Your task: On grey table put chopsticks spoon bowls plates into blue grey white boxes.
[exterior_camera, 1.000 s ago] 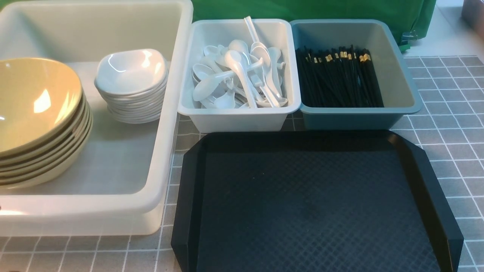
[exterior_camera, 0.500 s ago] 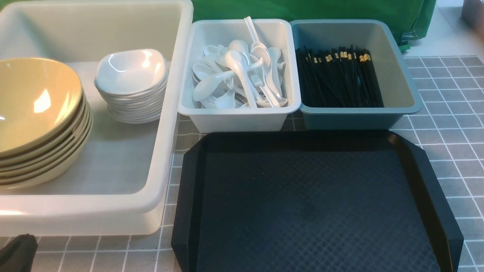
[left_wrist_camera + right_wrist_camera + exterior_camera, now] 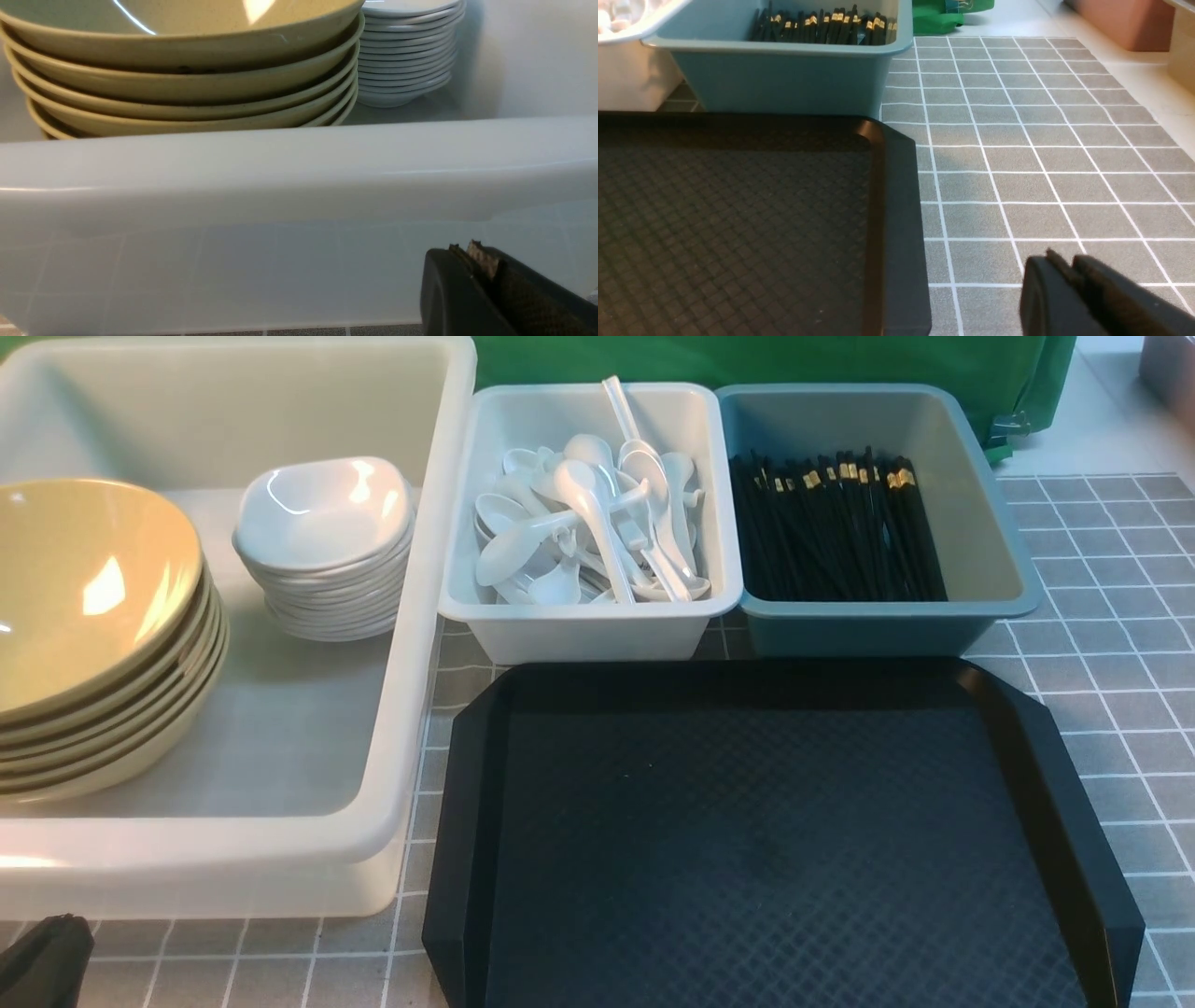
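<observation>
In the large white tub (image 3: pixel 411 616), yellow bowls (image 3: pixel 93 616) & white plates (image 3: pixel 322 546) are stacked, just beyond the left gripper (image 3: pixel 472 261), jaws shut, empty. Right gripper (image 3: pixel 1064 270), jaws nearly closed, nothing held, is seen over the grey surface (image 3: pixel 1041 154), chopsticks (image 3: pixel 822 25) close together in blue bin (image 3: pixel 784 79).

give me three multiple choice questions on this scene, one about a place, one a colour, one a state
1. Where do the chopsticks lie?
A. on the black tray
B. in the teal-blue bin
C. in the large white tub

2. What colour are the bowls stacked in the large white tub?
A. olive-yellow
B. red
C. black

3. How does the left gripper stand?
A. wide open
B. shut on a spoon
C. shut, holding nothing

Answers:
1 B: the black sticks fill the teal-blue bin, beside the pale bin of spoons.
2 A: the stack is glossy olive-yellow, next to the white plates.
3 C: its fingers meet with nothing between them, outside the tub's wall.
</observation>
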`<act>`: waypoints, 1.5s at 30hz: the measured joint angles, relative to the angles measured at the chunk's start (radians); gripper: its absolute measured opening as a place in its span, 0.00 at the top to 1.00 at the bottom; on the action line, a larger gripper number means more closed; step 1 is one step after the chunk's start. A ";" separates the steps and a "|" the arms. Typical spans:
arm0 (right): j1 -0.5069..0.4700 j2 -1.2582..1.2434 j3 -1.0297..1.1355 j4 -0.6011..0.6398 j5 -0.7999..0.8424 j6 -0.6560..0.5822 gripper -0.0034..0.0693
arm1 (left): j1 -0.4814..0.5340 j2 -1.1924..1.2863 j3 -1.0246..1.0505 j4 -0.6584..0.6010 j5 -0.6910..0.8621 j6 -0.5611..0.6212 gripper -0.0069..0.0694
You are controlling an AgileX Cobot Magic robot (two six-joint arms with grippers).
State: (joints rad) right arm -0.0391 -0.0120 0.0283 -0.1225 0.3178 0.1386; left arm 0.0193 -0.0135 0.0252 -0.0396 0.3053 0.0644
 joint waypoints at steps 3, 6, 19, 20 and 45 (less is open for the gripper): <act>0.000 0.000 0.000 0.000 0.000 0.000 0.82 | 0.000 0.000 0.000 0.000 0.000 0.000 0.92; 0.000 0.000 0.000 0.000 0.000 0.000 0.82 | 0.000 0.000 0.000 0.000 0.000 0.000 0.92; 0.000 0.000 0.000 0.000 0.000 0.000 0.82 | 0.000 0.000 0.000 0.000 0.000 -0.006 0.92; 0.000 0.000 0.000 0.000 0.000 0.000 0.82 | 0.000 0.000 0.000 0.000 0.000 -0.006 0.92; 0.000 0.000 0.000 0.000 0.000 0.000 0.79 | 0.000 0.000 0.000 0.000 0.000 -0.007 0.92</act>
State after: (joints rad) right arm -0.0391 -0.0120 0.0283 -0.1225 0.3178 0.1387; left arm 0.0193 -0.0135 0.0252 -0.0396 0.3053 0.0574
